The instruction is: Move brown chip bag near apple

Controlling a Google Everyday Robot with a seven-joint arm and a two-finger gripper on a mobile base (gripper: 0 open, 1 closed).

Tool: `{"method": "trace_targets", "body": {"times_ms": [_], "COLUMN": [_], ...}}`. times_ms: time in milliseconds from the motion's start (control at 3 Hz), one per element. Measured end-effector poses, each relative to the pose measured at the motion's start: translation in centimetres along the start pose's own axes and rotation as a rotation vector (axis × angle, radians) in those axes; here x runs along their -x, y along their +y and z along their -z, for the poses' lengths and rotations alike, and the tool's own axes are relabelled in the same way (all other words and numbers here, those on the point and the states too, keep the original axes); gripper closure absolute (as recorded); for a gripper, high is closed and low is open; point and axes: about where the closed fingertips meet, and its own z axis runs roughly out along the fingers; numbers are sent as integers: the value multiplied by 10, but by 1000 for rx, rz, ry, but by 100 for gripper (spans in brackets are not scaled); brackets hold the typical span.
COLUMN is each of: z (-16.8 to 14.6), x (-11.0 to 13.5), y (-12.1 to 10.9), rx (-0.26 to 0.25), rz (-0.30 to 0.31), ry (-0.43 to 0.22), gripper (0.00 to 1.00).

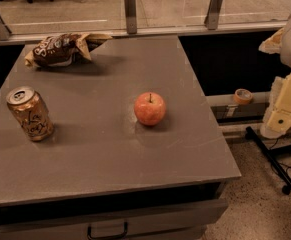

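The brown chip bag lies crumpled at the far left corner of the grey table, with white lettering and tan ends. The apple is red-pink with a short stem and stands upright near the table's middle right, well apart from the bag. My gripper is a cream-coloured part on the arm at the right edge of the view. It is off the table, to the right of the apple, and holds nothing that I can see.
A gold-tan drink can stands on the table's left side. A glass railing with metal posts runs behind the table. A roll of tape sits on a ledge to the right. A black stand leg lies on the floor. A drawer handle is below the table's front edge.
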Motion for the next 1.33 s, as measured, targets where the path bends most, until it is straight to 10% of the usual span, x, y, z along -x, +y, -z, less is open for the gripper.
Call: {"method": "trace_targets", "body": {"times_ms": [667,1333], "z": [-1,-49], "x": [15,106], "y": [-6,-18], "rx": [-20,41], "rz": [26,126], "ry": [-45,-420], "gripper": [0,0]}}
